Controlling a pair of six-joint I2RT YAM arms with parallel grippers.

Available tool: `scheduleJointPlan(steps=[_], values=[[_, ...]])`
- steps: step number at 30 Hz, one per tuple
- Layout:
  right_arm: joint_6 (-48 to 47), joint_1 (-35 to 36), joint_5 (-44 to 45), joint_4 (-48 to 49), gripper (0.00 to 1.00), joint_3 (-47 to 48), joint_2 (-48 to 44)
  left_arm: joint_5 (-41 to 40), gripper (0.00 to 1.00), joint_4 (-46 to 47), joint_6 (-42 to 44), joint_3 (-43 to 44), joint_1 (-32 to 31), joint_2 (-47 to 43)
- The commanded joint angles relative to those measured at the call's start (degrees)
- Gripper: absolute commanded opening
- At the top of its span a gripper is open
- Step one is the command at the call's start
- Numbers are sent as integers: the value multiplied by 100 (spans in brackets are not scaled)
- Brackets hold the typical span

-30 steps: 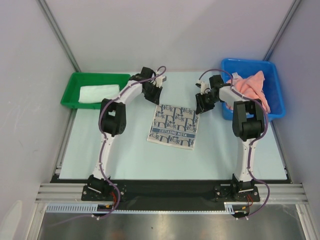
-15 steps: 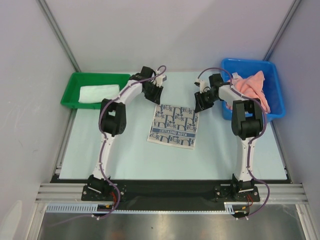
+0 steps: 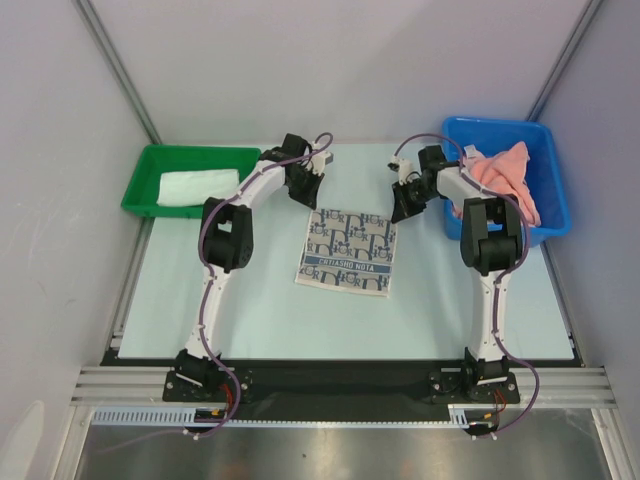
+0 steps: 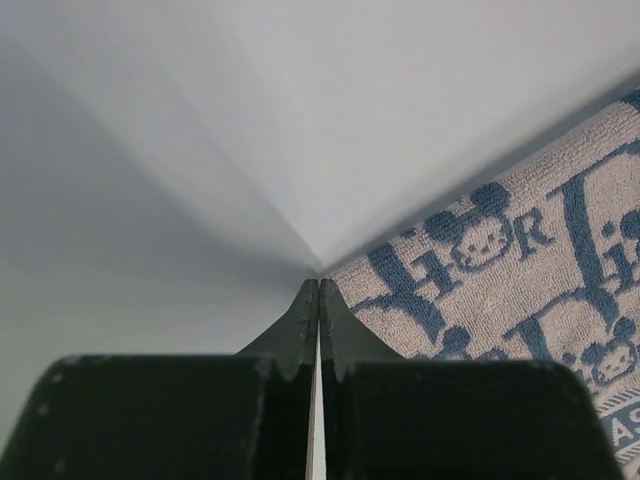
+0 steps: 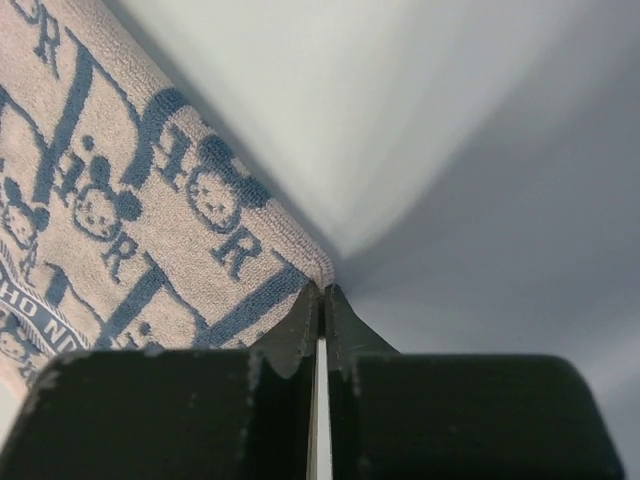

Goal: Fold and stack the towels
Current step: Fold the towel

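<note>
A white cloth towel with blue-grey pattern [image 3: 346, 251] lies flat at mid-bench [image 3: 220, 300]. The left pincer [image 4: 318, 292] and right pincer [image 5: 322, 296] are each closed tight, tips at the towel's far corners; whether either nips the cloth I cannot tell. A folded white towel [image 3: 197, 186] sits in the green plastic tray [image 3: 200, 158], and a salmon-pink towel [image 3: 500, 170] is heaped in the blue plastic bin [image 3: 550, 170].
</note>
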Motion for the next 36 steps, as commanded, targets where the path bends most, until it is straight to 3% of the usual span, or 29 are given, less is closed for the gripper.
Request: scheduleJointPlan(steps=[1,7,16,28,34,36], values=[[-135,-15,-7,-225,0,566,85,-179,0,100,-26,220,78,-161],[-276,117,178,387,0,481,-714,-575,0,635,-439,-123,166,-935],[-197,187,590,600,0,112,-1925,-935,0,645,-509,-518,166,-2218],[313,644,1171,653,0,-1399,-4545,-891,0,900,-553,-2732,-150,-5274],[664,1137,1198,697,0,-2349,-5670,-673,0,1303,-782,-4076,-580,-6340],[787,1215,1154,627,0,-2551,-5733,-244,10,1777,-1001,-4613,-686,-6464]])
